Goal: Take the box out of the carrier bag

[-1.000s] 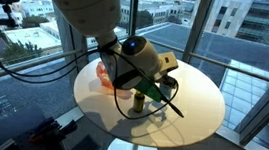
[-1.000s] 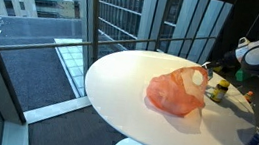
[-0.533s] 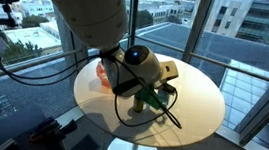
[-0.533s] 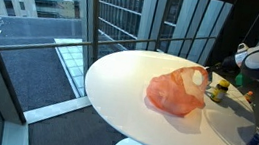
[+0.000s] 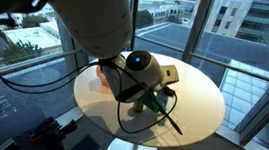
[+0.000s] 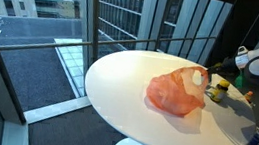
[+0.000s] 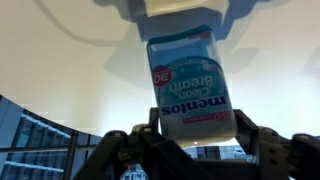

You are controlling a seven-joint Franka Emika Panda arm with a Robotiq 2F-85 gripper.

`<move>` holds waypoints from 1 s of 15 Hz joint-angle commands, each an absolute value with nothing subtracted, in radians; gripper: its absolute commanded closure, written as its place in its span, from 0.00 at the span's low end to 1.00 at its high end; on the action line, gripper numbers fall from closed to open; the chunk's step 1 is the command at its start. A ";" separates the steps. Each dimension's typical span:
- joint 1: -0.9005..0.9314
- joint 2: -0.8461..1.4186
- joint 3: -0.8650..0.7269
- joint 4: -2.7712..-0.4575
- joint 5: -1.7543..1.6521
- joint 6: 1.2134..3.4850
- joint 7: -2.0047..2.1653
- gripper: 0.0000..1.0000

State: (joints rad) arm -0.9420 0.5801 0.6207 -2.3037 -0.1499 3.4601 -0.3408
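The box looks already out of the bag: it sits between the fingers, which press narrow against its two sides and seem to hold it just beside the bag, over the middle of the table. What seems left is to set it down and let go, though I cannot tell whether it touches the table. The box is a small, hard, glossy rounded-corner container with a teal printed label; the bag is thin, crumpled, translucent orange plastic on a smooth white round top
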 commanded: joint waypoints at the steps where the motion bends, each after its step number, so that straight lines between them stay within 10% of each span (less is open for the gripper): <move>1: -0.982 0.606 0.651 -2.286 -0.196 3.460 -0.329 0.53; 6: -1.004 0.616 0.663 -2.287 -0.217 3.460 -0.311 0.46; 7: -1.009 0.616 0.666 -2.288 -0.218 3.460 -0.311 0.07; 15: -1.050 0.624 0.697 -2.295 -0.263 3.460 -0.287 0.00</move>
